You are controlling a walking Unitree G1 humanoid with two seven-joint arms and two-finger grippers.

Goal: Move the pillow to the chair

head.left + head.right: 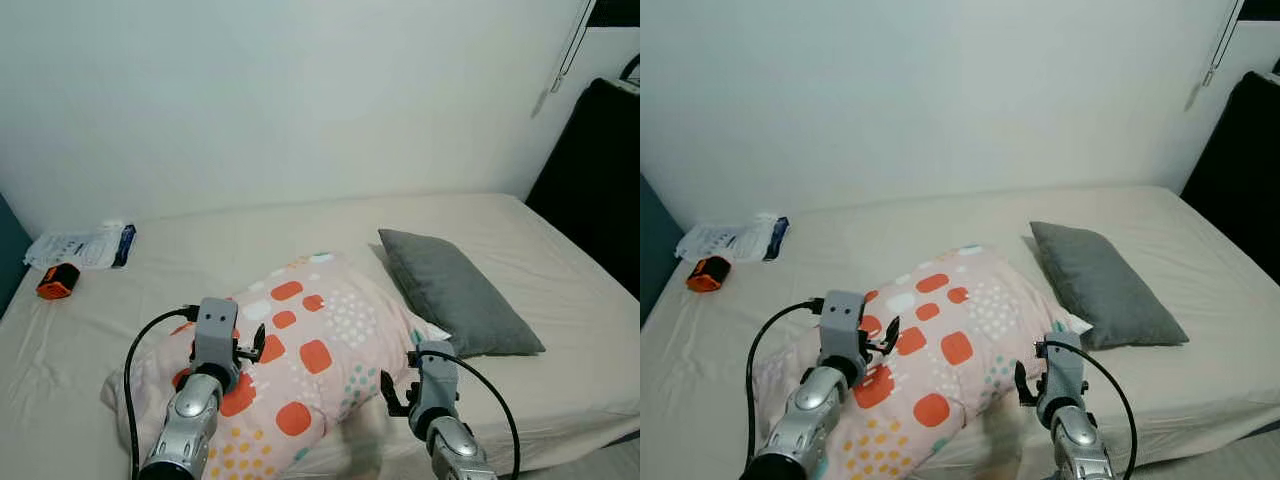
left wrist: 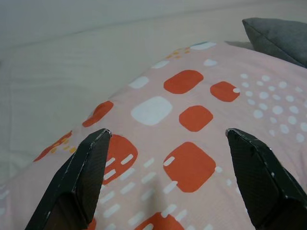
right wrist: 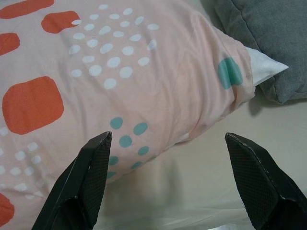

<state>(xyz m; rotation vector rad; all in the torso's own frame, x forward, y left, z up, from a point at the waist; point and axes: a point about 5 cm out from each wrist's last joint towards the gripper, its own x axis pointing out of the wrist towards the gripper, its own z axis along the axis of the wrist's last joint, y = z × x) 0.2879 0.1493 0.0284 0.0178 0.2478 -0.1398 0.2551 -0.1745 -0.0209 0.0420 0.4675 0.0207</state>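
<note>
A large pink pillow (image 1: 305, 350) with orange squares and white and teal dots lies on the bed (image 1: 200, 250), at its near edge. My left gripper (image 2: 168, 139) is open over the pillow's left part, its fingers (image 2: 81, 177) spread wide well above the fabric. My right gripper (image 3: 168, 139) is also open, at the pillow's right near corner, with one finger (image 3: 86, 177) over the pillow and the other over the sheet. Both silver arms (image 1: 195, 400) reach up from the bottom of the eye views.
A grey pillow (image 1: 455, 290) lies just right of the pink one, touching its corner. A white packet (image 1: 85, 245) and an orange-and-black object (image 1: 57, 281) sit at the bed's far left. A black object (image 1: 600, 170) stands at the right beside the bed.
</note>
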